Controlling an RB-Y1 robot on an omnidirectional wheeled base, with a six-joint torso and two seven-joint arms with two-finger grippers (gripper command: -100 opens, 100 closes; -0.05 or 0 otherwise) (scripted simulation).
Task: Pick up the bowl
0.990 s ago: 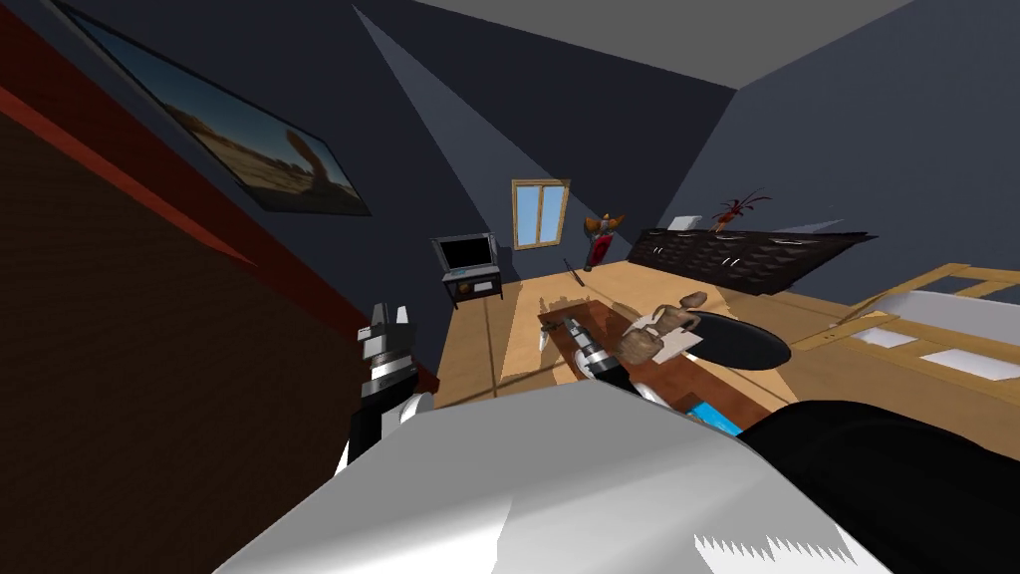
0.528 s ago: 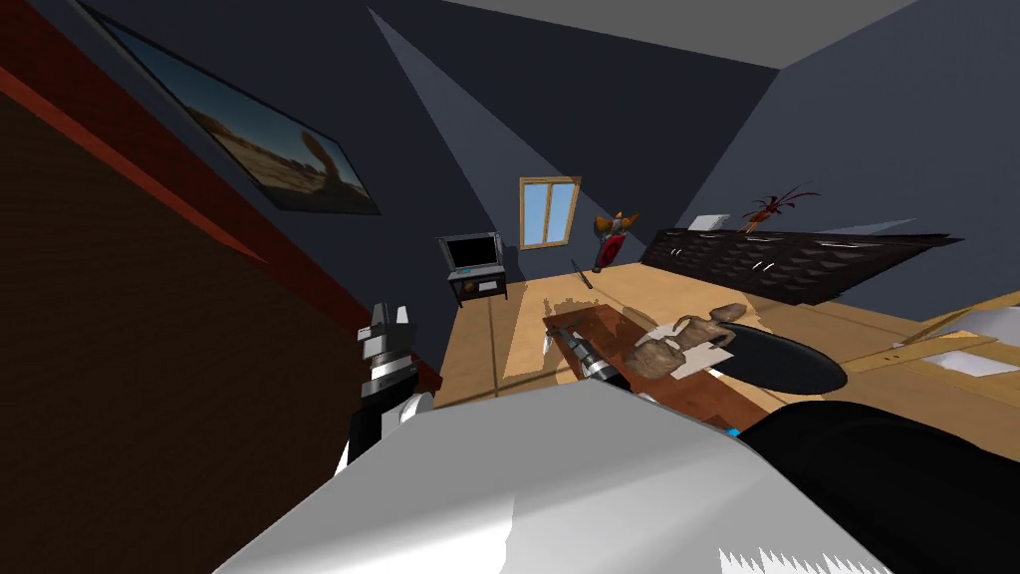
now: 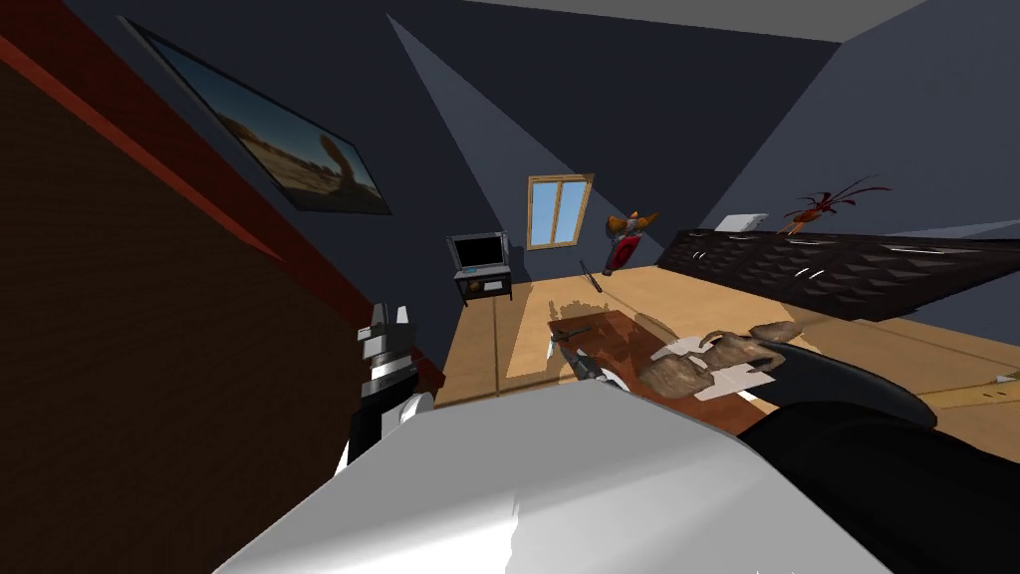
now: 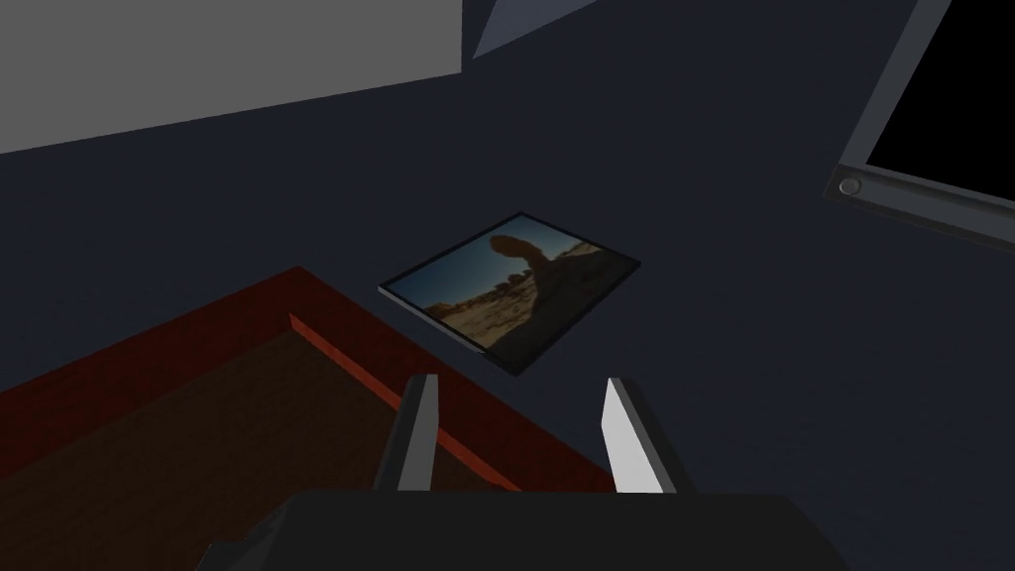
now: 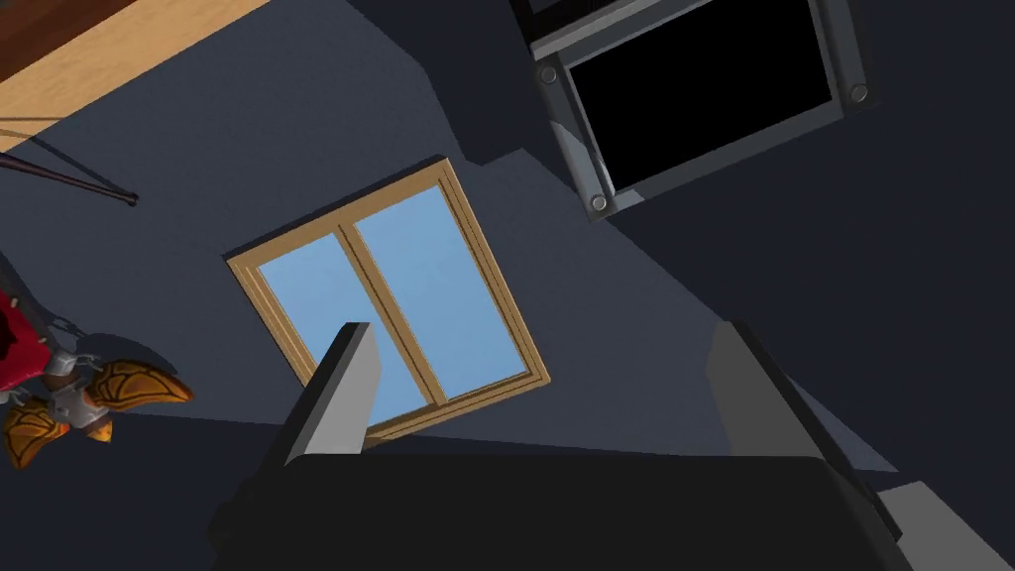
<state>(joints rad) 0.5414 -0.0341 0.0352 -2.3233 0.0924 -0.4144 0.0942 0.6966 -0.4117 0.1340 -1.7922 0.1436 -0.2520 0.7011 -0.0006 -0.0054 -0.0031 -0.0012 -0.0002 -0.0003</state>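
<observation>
The left fingers [image 4: 626, 441] stand parted with nothing between them, and the right fingers [image 5: 342, 397] are spread wider, also empty. That left arm [image 3: 386, 334] is held up well apart from the counter [image 3: 613, 337], while the right arm [image 3: 590, 365] reaches out over the counter's near end. On the counter, past the right arm, sit some lumpy brown shapes [image 3: 687, 371] on white sheets [image 3: 732, 381], with a dark rounded form [image 3: 847, 384] just beside them at the counter's far side. I cannot pick out a bowl among these. It may be one of the brown lumps or hidden behind them, but nothing here reads clearly as a rim or a hollow. The danger, as I judge it, is a reach made on a guess: the fingers could close on the wrong brown piece, or the forearm crossing the counter could sweep the lumps and sheets off its edge. The dark form is cut off low down, so its full outline is unclear, and neither hand's camera faces the counter.
</observation>
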